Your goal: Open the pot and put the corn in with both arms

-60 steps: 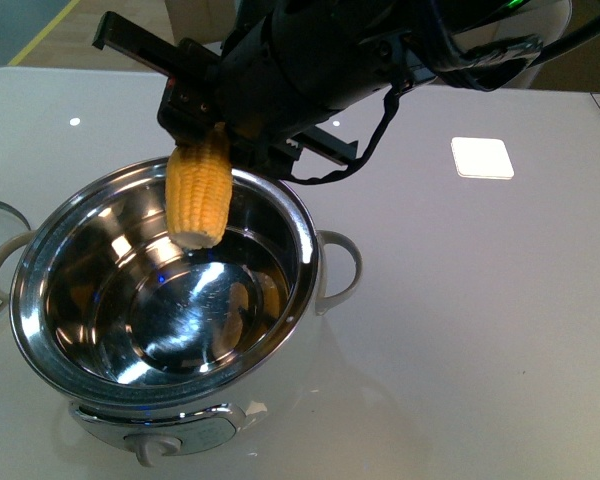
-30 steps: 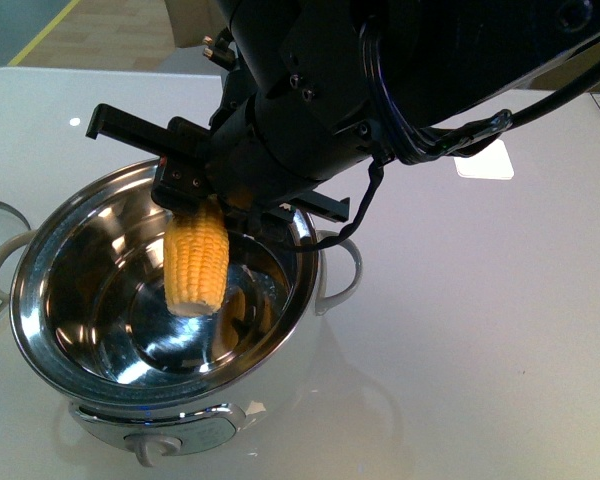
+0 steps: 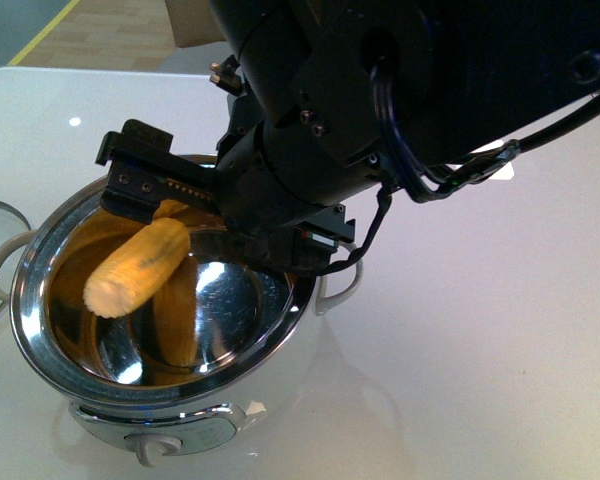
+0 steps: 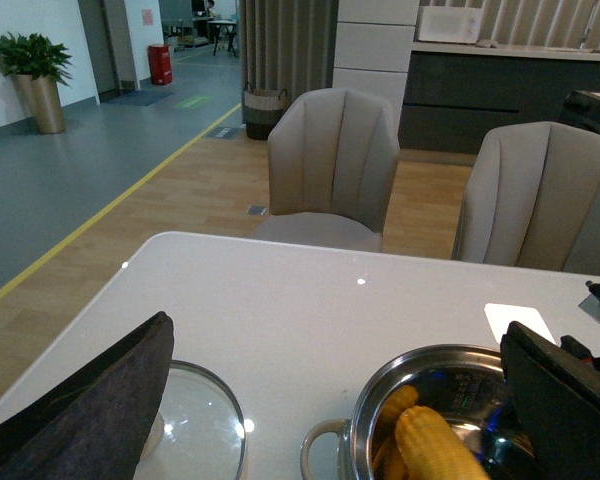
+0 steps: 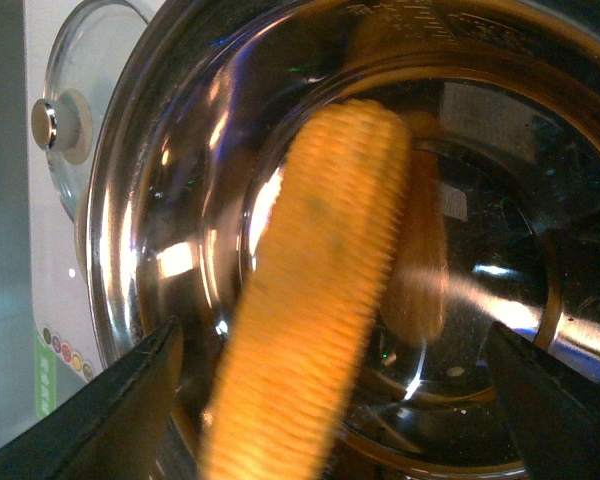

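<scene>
**A:** Corn first — where is it?

**B:** Inside the mouth of the pot, tilted, blunt end toward the near-left wall. It looks blurred in the right wrist view, with its yellow reflection lying on the shiny steel below, so I judge it is dropping or just released. Whether it touches the bottom, I cannot tell.

**A:** And the gripper that brought it?

**B:** The right gripper hangs over the far rim of the pot, a large black arm behind it. In its wrist view the two dark fingers stand wide apart on either side of the cob, not pressing it — spread and empty, as far as I can judge.

**A:** The other arm?

**B:** The left gripper sits off to the pot's left, above the white table. Its two dark pads are spread far apart with nothing between them.

**A:** Is the pot uncovered?

**B:** Yes. The glass lid lies flat on the table just beside the pot's cream handle.

**A:** So which step is this?

**B:** The final one: corn going in. The next move calls for lifting the right arm straight up, clear of the steel rim, without nudging the pot.
</scene>
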`<state>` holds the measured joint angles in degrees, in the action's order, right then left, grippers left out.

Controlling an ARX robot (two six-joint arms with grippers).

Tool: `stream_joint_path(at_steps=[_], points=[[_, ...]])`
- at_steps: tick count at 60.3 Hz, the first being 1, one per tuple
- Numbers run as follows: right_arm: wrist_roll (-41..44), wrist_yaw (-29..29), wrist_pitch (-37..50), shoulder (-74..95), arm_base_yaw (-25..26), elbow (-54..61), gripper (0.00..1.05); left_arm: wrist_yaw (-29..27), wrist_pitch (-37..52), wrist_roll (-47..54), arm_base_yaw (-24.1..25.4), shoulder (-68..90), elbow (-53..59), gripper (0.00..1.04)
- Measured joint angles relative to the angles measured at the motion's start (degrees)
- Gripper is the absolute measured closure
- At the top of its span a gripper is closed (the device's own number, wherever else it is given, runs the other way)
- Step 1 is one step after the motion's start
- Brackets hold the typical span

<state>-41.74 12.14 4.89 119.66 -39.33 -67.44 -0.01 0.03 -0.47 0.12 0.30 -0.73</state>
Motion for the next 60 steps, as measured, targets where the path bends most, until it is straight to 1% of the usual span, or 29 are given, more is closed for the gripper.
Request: stream_joint_path(at_steps=[7, 13, 16, 20, 25, 30, 41, 48, 54, 60], points=[[-2.4, 0.6, 3.5, -4.5, 3.0, 3.5, 0.09, 0.0, 0.0, 0.0, 0.0, 0.0, 0.0, 0.07], [-3.7, 0.7, 6.7, -10.6, 6.6, 7.2, 0.09, 0.0, 0.0, 0.0, 0.0, 0.0, 0.0, 0.07], [-3.3, -0.7, 6.8, -15.0, 9.4, 9.6, 0.09, 0.0, 0.0, 0.0, 0.0, 0.0, 0.0, 0.07], [0.0, -4.6, 4.9, -20.8, 12.8, 13.0, 0.09, 0.0, 0.0, 0.0, 0.0, 0.0, 0.0, 0.07], [3.5, -6.5, 3.4, -26.2, 15.8, 16.5, 0.09, 0.0, 0.0, 0.0, 0.0, 0.0, 0.0, 0.07], [6.9, -7.3, 2.2, -31.5, 18.8, 19.8, 0.09, 0.0, 0.0, 0.0, 0.0, 0.0, 0.0, 0.07], [15.0, -8.8, -3.3, -45.4, 27.5, 27.4, 0.09, 0.0, 0.0, 0.0, 0.0, 0.0, 0.0, 0.07], [20.6, -9.9, -8.7, -56.6, 34.3, 32.7, 0.09, 0.0, 0.0, 0.0, 0.0, 0.0, 0.0, 0.07], [22.3, -10.5, -11.8, -63.1, 36.7, 35.0, 0.09, 0.0, 0.0, 0.0, 0.0, 0.0, 0.0, 0.07], [23.0, -11.5, -15.0, -69.3, 37.9, 37.3, 0.09, 0.0, 0.0, 0.0, 0.0, 0.0, 0.0, 0.07]])
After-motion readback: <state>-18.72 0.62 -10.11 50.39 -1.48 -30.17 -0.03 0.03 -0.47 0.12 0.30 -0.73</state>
